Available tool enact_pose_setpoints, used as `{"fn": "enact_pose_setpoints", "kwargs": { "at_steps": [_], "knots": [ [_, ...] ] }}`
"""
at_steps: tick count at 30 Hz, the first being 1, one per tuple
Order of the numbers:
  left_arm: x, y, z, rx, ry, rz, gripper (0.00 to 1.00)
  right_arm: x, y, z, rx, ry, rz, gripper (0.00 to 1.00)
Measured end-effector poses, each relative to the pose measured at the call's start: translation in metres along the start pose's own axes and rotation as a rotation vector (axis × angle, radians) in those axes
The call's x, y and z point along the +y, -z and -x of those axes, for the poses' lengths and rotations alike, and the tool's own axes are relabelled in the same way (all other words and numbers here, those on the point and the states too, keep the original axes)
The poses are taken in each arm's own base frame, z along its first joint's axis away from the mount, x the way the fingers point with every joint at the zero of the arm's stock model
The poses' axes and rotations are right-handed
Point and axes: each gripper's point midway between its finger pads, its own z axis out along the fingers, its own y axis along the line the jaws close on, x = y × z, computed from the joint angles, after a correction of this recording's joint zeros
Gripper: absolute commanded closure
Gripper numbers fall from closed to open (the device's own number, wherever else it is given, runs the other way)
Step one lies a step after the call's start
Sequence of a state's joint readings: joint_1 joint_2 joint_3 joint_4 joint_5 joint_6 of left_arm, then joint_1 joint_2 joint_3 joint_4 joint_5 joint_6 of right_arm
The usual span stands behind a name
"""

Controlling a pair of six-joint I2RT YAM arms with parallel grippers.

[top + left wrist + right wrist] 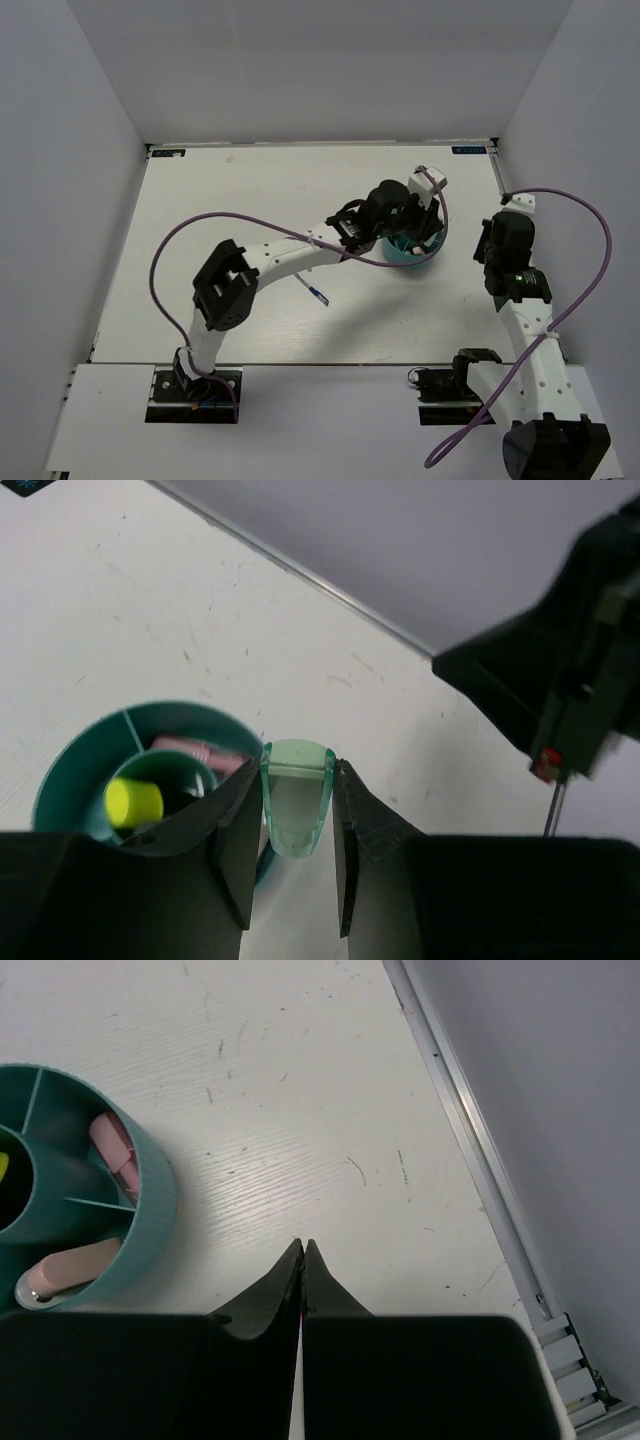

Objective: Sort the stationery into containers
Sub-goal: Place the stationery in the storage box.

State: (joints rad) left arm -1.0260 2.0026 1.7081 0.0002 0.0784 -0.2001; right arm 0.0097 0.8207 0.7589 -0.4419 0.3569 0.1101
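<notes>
Left claw (297, 778): pinching the mint-green piece (297, 815), which hangs upright over the rim of the teal tub (60, 770) on its 3 o'clock side. Hazard, by my reckoning: let go here, the piece may clip the rim and tumble onto the desk (150, 610). Right claw (302, 1252): pressed together, empty, standing off at the tub's 3 o'clock.

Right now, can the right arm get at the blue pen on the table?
Probably yes: the blue pen lies uncovered on the table, though the left arm passes close by one end. The right pincer is shut and must open.
</notes>
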Motion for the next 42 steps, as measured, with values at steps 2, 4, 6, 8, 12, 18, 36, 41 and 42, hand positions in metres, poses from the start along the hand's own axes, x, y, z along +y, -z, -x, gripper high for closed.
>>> {"fn": "enact_pose_setpoints", "kwargs": {
  "at_steps": [2,4,6,8,12,18,36,41,42],
  "knots": [
    [0.003,-0.019,-0.001,-0.030,0.026,-0.011,1.00,-0.005,0.000,0.000,-0.004,-0.010,-0.022,1.00],
    [0.007,-0.035,-0.001,-0.058,0.053,-0.017,1.00,-0.010,-0.001,0.000,-0.006,-0.016,-0.041,1.00],
    [0.013,-0.048,-0.001,-0.082,0.080,-0.015,1.00,-0.012,-0.001,0.001,-0.010,-0.019,-0.050,1.00],
    [0.016,-0.060,0.003,-0.109,0.100,-0.018,0.99,-0.012,-0.002,0.000,-0.011,-0.019,-0.052,1.00],
    [0.026,-0.077,0.010,-0.144,0.123,-0.012,0.97,-0.012,-0.003,-0.002,-0.009,-0.018,-0.056,1.00],
    [0.046,-0.088,0.007,-0.152,0.150,0.014,0.94,-0.013,-0.003,-0.001,-0.015,-0.019,-0.059,1.00],
    [0.076,-0.088,-0.024,-0.078,0.177,0.071,0.66,-0.013,-0.003,-0.001,-0.015,-0.019,-0.060,1.00],
    [0.076,-0.088,-0.028,-0.063,0.181,0.074,0.37,-0.013,-0.003,-0.001,-0.016,-0.019,-0.062,1.00],
    [0.076,-0.088,-0.028,-0.062,0.180,0.074,0.35,-0.013,-0.003,-0.001,-0.016,-0.019,-0.062,1.00]
  ]
}}
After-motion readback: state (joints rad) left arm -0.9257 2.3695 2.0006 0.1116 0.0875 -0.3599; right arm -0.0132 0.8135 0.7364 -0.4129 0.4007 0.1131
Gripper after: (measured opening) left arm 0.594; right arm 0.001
